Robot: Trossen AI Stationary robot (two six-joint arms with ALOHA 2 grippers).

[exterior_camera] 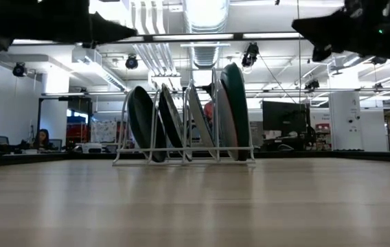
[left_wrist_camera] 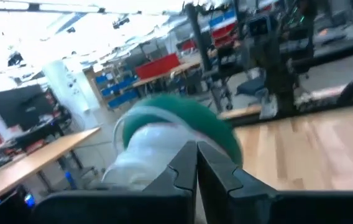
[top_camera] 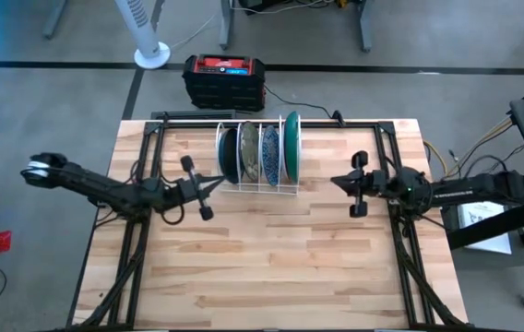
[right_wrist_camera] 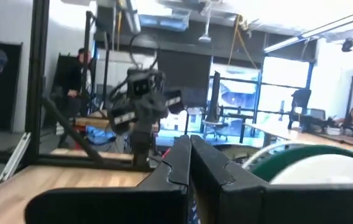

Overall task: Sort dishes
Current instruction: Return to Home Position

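1. The plates are standing upright in the white rack on the far side of the table; the sorting seems finished.
2. The left gripper is hovering just beside the rack, its fingers pressed together, holding nothing.
3. The right gripper is hanging farther off, also closed and empty.
4. I judge the step in hand is the return to rest; the left arm needs to back away without brushing the rack.

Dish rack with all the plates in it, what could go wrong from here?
The left gripper, shut, points at the rack's left end; a low swing could knock it or the dark plate. The plates lean unevenly, so a bump might rattle them. The right gripper, farther off, poses less risk.
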